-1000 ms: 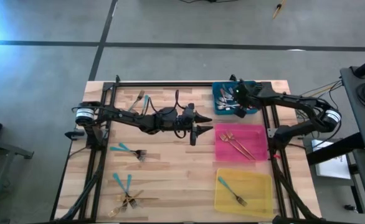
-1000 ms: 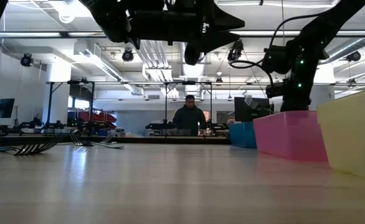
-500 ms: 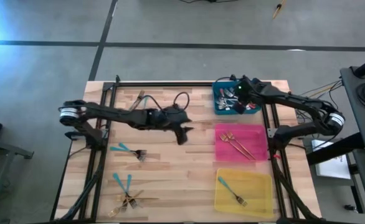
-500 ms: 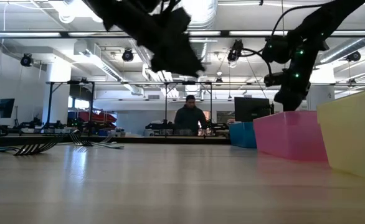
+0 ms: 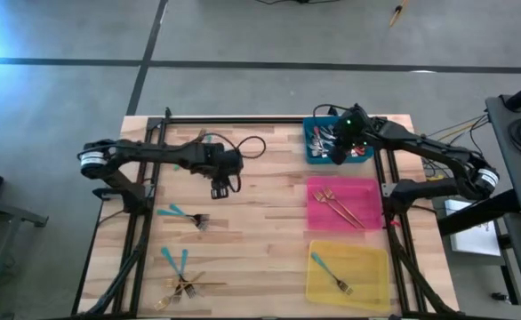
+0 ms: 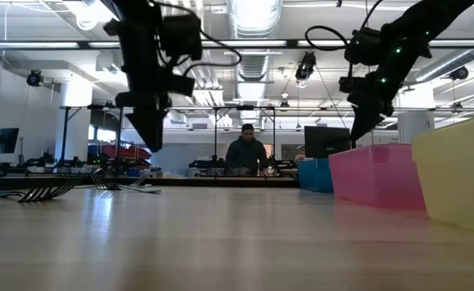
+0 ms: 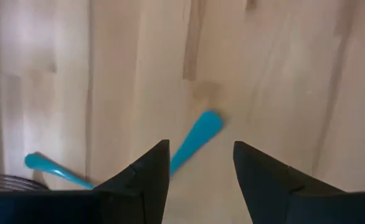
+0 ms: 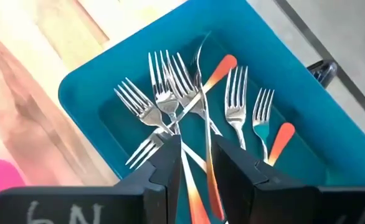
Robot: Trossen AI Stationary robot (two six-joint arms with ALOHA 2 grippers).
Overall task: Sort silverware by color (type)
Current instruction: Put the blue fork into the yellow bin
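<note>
Table: a pale wooden top filled the middle of the high view.
Left arm: reached from the left edge toward the upper centre.
Right arm: reached from the right edge to the upper right.
Yellow tray: lower right, with one teal-handled fork inside.
Pink tray: right of centre, with gold forks inside.
Blue tray: upper right, with orange-handled forks piled inside.
Left gripper: hung above a teal handle at upper centre, fingers parted with a clear gap, nothing between them.
Right gripper: hung over the blue tray, fingers narrowly parted, gripping nothing.
Loose forks: two teal forks lay at the left; a teal and gold cluster lay at lower left.
</note>
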